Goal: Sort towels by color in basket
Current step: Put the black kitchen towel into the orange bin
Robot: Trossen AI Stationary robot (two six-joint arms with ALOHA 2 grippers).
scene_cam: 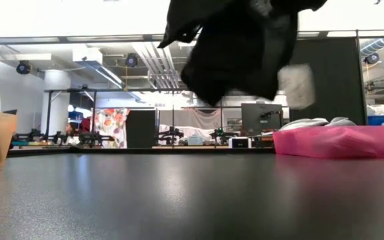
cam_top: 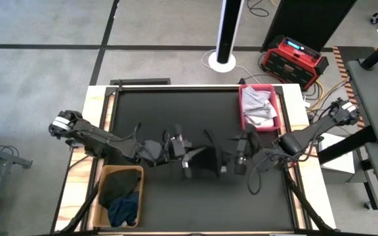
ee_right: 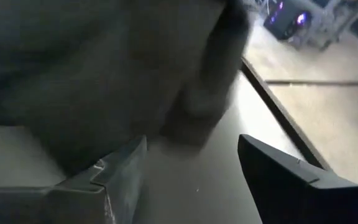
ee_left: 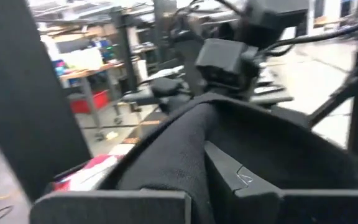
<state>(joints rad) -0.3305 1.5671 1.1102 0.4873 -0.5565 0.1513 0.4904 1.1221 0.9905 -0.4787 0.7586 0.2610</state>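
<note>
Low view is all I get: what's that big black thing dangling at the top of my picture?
Observer: A black towel, lifted above the middle of the table between the two arms.
Operator: Who's holding it?
Observer: The left claw is shut on it. The right claw is open right next to the cloth.
Operator: And the tan thing at my left edge?
Observer: A tan basket. From above, it holds a navy towel and some black cloth.
</note>
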